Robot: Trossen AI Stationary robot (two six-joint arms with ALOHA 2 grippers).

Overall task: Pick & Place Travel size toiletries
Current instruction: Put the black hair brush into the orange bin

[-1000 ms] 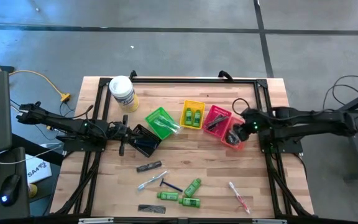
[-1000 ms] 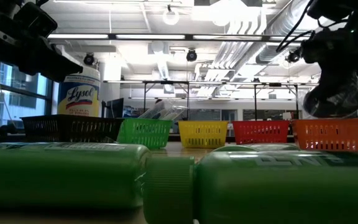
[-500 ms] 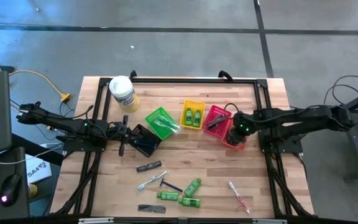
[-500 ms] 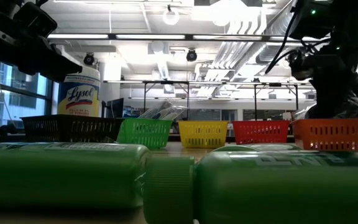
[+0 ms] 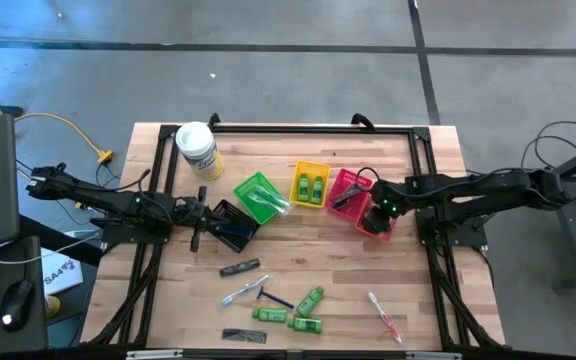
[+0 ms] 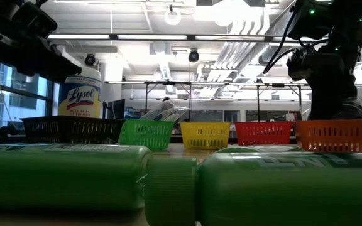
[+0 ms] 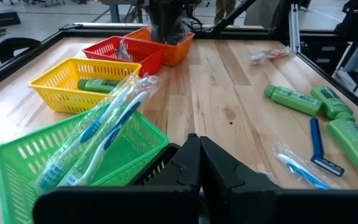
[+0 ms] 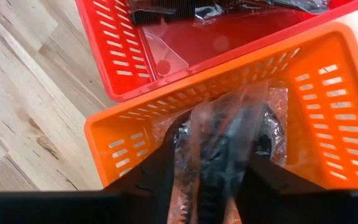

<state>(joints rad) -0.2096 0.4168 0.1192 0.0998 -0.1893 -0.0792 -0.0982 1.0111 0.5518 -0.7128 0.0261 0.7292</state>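
The right pincer (image 8: 207,165) reaches down into the orange basket (image 8: 328,106), its two dark fingers (image 8: 160,168) opening around a dark mesh bundle (image 8: 219,134) in clear wrap, which sits inside the basket. Just beside the orange basket stands the red basket (image 8: 114,50), holding a flat black comb (image 8: 166,11). In the high view the right pincer (image 5: 378,212) is over the orange basket (image 5: 378,232) near the desk's right side, with the red basket (image 5: 349,191), the yellow basket (image 5: 311,184) holding two green mini bottles (image 5: 312,187), and the green basket (image 5: 258,197) holding wrapped toothbrushes (image 5: 266,202) in a row to its left.

The left pincer (image 7: 197,155) waits with its fingers closed together and holding nothing, just beside the black basket (image 5: 230,224) at the desk's (image 5: 298,250) left.

Loose on the front of the desk lie three green bottles (image 5: 296,311), a blue-handled razor (image 5: 274,297), a wrapped toothbrush (image 5: 242,291), another toothbrush (image 5: 384,314) to the right, a dark bundle (image 5: 239,267) and a black comb (image 5: 245,335). A white-lidded tub (image 5: 197,148) stands at the back left.
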